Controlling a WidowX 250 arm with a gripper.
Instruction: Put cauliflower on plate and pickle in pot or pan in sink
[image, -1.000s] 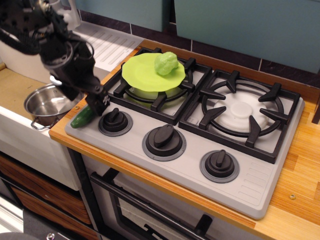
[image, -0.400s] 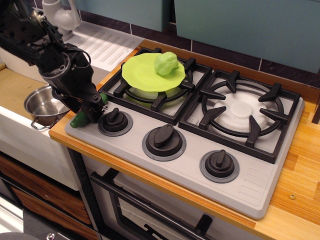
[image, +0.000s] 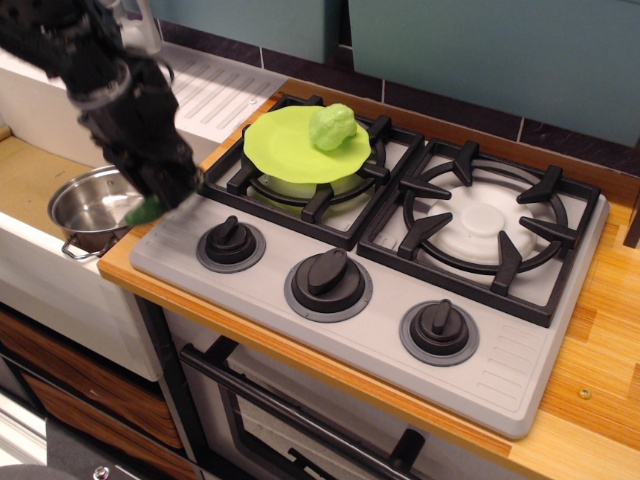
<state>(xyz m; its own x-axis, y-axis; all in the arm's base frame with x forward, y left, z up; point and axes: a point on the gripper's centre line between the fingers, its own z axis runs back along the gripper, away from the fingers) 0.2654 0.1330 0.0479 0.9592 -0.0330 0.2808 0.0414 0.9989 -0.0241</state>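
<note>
The light-green cauliflower (image: 332, 126) sits on the far right part of the lime-green plate (image: 290, 148), which rests on the left burner grate. My gripper (image: 165, 198) is shut on the dark-green pickle (image: 145, 210) and holds it off the counter at the stove's left edge; only the pickle's lower end shows below the fingers. The steel pot (image: 88, 208) stands in the sink (image: 30, 180) just left of the gripper, partly behind the arm.
A ribbed white drainboard (image: 215, 85) lies behind the arm. The grey stove top (image: 350, 300) has three black knobs along its front and a second burner grate (image: 485, 225) at right. The wooden counter (image: 600, 330) runs along the right.
My gripper closed on the pickle, which lay on the counter's front left corner, lifted it, and moved it back and left toward the pot. The cauliflower and plate have not moved.
</note>
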